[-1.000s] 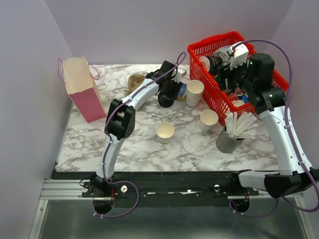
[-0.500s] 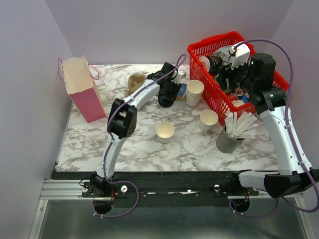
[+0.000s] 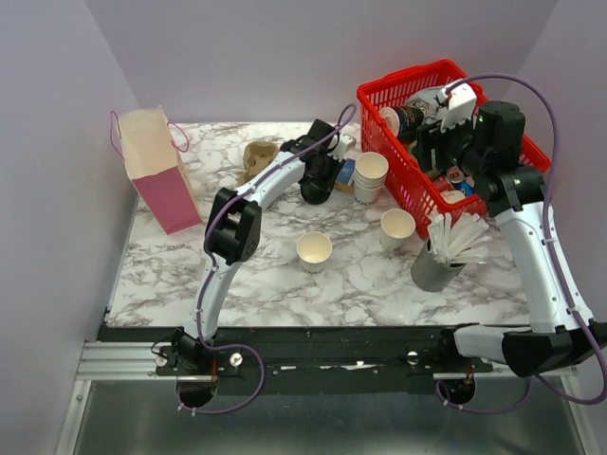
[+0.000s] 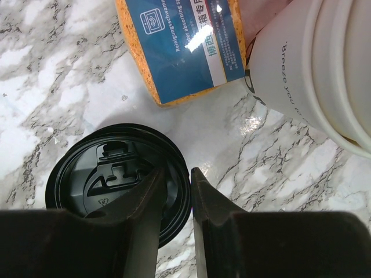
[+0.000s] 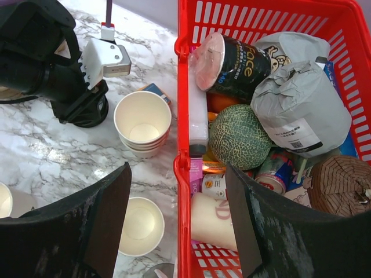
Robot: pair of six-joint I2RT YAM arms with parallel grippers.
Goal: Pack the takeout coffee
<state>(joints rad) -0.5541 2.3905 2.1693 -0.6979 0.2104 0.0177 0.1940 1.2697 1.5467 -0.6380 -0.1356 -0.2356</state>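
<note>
Straddling the takeout coffee (image 4: 104, 179) rim, left end effector (image 4: 178, 174) (narrow gap, grip unclear).

A table (image 3: 285, 289) of white stone with grey lines is seen. It is shut in by a back wall (image 3: 285, 57), a left wall (image 3: 47, 237) and a right wall (image 3: 580, 85), all painted pale purple. A black strip (image 3: 332, 334) and a metal rail (image 3: 114, 360) are fixed along its near edge. Everything is lit softly and evenly.

Bright, even light; soft shadows.
</note>
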